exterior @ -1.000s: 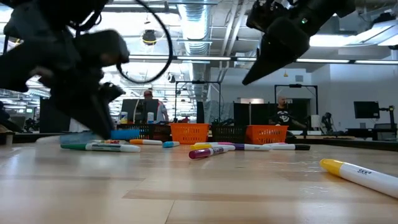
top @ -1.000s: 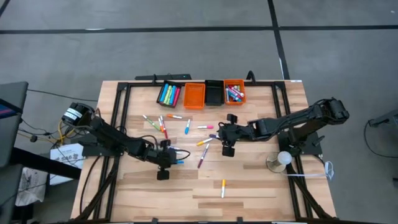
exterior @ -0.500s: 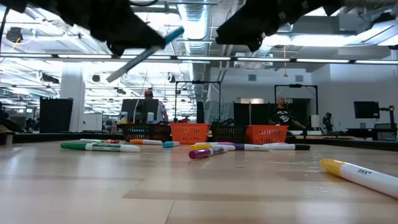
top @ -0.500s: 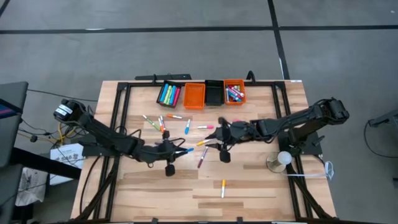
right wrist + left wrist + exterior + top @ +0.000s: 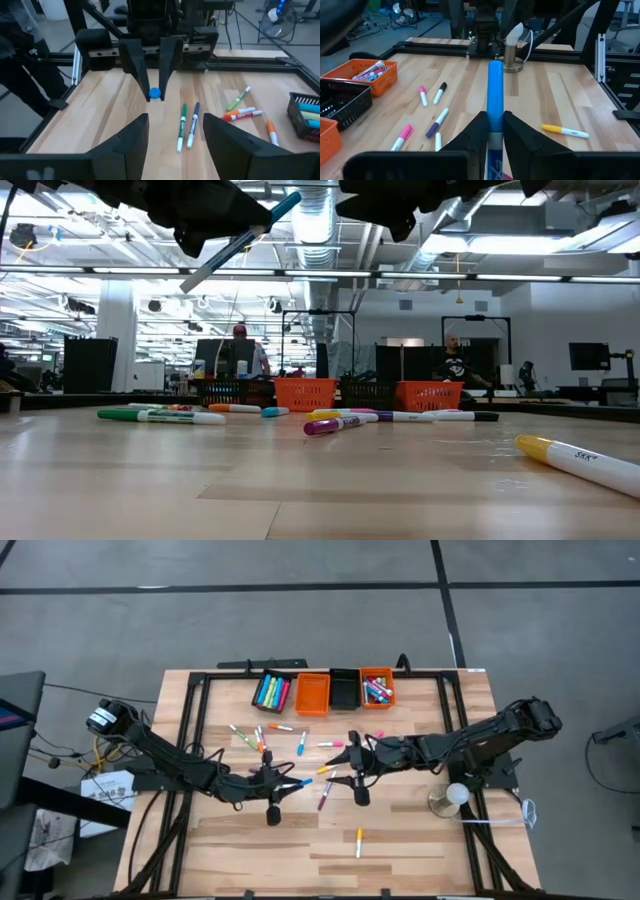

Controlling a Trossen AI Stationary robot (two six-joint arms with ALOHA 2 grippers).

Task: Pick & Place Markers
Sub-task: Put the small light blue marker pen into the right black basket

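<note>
My left gripper (image 5: 287, 783) is shut on a blue-capped marker (image 5: 495, 95), held in the air over the table's middle. Facing it, my right gripper (image 5: 175, 120) hangs open with nothing between its fingers, a short way to the marker's right (image 5: 345, 766). In the right wrist view the blue cap (image 5: 155, 93) points at my right gripper. Loose markers lie flat on the wood: a green one (image 5: 181, 126), a purple one (image 5: 327, 793), a pink one (image 5: 331, 744), a yellow one (image 5: 359, 841). My left gripper pinches the marker's white barrel (image 5: 494, 142) between its two fingers (image 5: 479, 131), just behind the blue cap. The fingers come nearly level from the table's left, and the marker lies along them, cap sticking out past the tips. It hangs clear of the table, cap end higher (image 5: 285, 202).
Four small bins stand in a row at the far edge: a black one with markers (image 5: 271, 692), an orange one (image 5: 312, 693), a black one (image 5: 345, 690), an orange one with markers (image 5: 377, 687). A white-topped round stand (image 5: 456, 797) sits at the right. Bare wood lies near the front edge.
My left gripper has risen from the table with the blue marker, which is now lifted clear, and tipped from pointing down to nearly level while drifting right. My right gripper has also risen, tipped up toward level and moved left toward the marker.
</note>
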